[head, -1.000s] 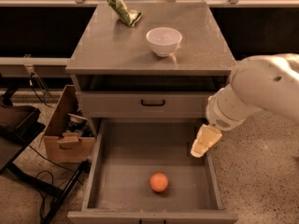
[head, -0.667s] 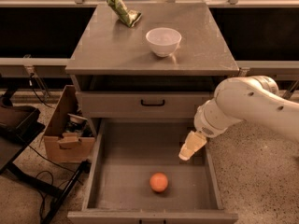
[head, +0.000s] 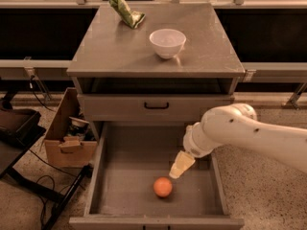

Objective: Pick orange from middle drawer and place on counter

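The orange (head: pixel 163 187) lies on the bare bottom of the open middle drawer (head: pixel 120 176), near its front centre. My gripper (head: pixel 181 166) hangs over the drawer on the white arm coming in from the right, just above and to the right of the orange, apart from it. The counter (head: pixel 120 47) is the grey top of the cabinet, above the drawer.
A white bowl (head: pixel 167 42) and a green bag (head: pixel 125 11) sit on the counter. A shut drawer front with a black handle (head: pixel 156 106) is above the open drawer. A cardboard box (head: pixel 69 138) with clutter stands on the floor at the left.
The arm has moved left and down over the drawer, bringing the gripper from the drawer's right side close to the orange. The orange has not moved.
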`<state>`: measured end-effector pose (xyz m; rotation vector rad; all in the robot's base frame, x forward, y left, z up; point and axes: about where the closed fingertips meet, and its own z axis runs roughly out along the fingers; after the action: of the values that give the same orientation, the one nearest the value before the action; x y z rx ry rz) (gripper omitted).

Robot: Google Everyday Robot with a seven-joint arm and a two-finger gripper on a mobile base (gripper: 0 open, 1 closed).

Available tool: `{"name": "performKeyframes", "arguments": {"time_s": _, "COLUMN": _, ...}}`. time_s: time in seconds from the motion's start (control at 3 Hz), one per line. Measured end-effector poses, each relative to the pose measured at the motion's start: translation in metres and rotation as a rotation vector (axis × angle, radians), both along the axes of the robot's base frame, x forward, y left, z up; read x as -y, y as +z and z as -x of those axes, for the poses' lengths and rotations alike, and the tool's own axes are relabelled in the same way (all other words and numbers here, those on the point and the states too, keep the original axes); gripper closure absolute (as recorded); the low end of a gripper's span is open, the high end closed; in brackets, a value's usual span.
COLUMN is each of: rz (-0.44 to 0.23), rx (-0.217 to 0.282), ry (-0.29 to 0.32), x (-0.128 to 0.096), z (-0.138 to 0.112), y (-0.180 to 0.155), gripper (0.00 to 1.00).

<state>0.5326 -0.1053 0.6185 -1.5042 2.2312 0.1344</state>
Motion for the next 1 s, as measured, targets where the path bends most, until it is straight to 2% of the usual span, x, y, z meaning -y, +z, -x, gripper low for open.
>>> {"name": "performKeyframes", "arguments": {"time_s": 0.33, "rz": -0.042, "rx": -0.006, "ry": 0.032, "x": -0.022, "z": -0.002, "y": -0.062, "gripper": 0.00}}
{"name": "performKeyframes", "arguments": {"time_s": 0.67, "rz": -0.095, "rx": 0.004, "ry": 0.047, "x": -0.034, "z": -0.011, "y": -0.108, "gripper": 0.00}}
{"name": "performKeyframes", "arguments": {"time_s": 1.0, "rz": -0.144, "rx": -0.004, "ry": 0.095, "x": -0.037, "z": -0.019, "y": -0.167, "gripper": 0.00}}
